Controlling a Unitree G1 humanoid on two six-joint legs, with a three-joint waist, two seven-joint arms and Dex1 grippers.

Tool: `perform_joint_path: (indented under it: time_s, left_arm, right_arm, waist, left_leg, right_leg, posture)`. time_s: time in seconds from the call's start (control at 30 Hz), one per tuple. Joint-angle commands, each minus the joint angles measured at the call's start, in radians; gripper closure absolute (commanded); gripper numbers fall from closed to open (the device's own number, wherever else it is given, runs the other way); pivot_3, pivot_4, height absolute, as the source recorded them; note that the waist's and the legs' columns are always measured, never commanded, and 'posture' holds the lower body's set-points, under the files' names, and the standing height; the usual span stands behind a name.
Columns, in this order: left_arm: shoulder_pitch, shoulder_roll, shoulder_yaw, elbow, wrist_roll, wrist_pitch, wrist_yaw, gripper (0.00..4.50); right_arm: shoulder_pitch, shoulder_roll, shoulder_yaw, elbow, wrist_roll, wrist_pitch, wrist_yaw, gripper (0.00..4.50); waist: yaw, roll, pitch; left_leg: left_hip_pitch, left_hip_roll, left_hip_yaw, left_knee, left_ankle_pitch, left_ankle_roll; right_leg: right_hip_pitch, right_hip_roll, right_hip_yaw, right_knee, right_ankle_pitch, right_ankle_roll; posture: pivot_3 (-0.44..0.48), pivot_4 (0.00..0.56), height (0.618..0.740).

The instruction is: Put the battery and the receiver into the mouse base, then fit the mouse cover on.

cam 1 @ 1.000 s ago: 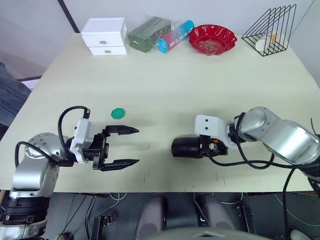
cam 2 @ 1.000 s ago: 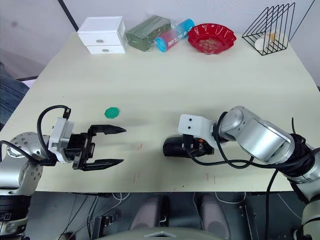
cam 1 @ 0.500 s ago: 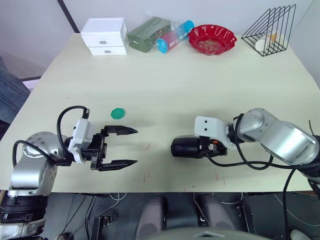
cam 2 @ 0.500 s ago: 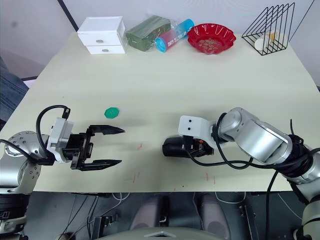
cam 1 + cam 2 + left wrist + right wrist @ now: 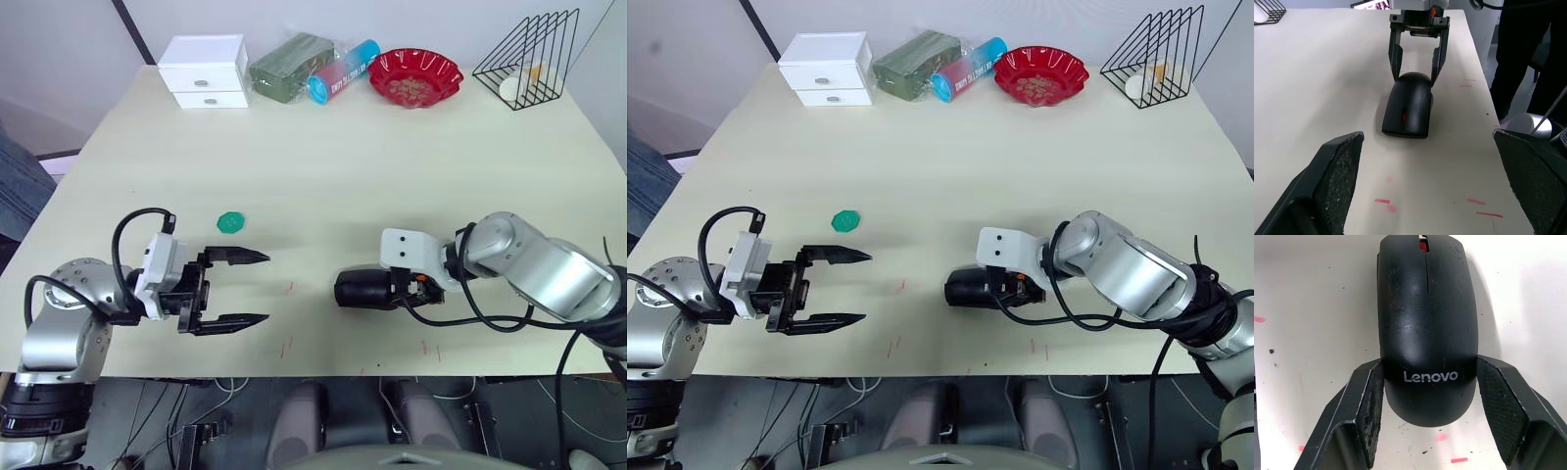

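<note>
Left pincer (image 5: 253, 287) hangs wide and empty above the tabletop (image 5: 323, 157) beside a green disc (image 5: 230, 222). Right pincer (image 5: 1426, 404) squeezes the cover (image 5: 1425, 323), seated on the mouse near the front edge. Looks like the final fitting; next, press home, then let go.

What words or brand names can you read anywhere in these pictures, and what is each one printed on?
"Lenovo": white letters on the mouse cover, between the right gripper fingers.
Printing on the blue tube at the table's far edge: too small to read.
</note>
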Motion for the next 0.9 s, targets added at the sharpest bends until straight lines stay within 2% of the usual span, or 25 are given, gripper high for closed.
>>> perform_joint_path:
  time_s: [0.03,0.9]
  left_arm:
    - [0.001,0.007,0.004,-0.007,-0.009,-0.016,-0.012,0.0]
    - [-0.004,0.006,-0.003,0.008,-0.007,-0.025,-0.023,0.0]
  right_arm:
    - [-0.001,-0.002,-0.002,-0.012,-0.01,-0.009,0.004,2.15]
    - [-0.011,-0.01,0.012,-0.029,-0.027,0.014,0.015,2.15]
  waist:
    - [0.0,0.0,0.0]
    - [0.001,0.0,0.0]
  left_leg:
    - [0.0,0.0,0.0,0.0,0.0,0.0]
    - [0.0,0.0,0.0,0.0,0.0,0.0]
  right_leg:
    - [0.0,0.0,0.0,0.0,0.0,0.0]
    - [0.0,0.0,0.0,0.0,0.0,0.0]
  posture:
    - [0.0,0.15,0.74]
    - [0.0,0.15,0.74]
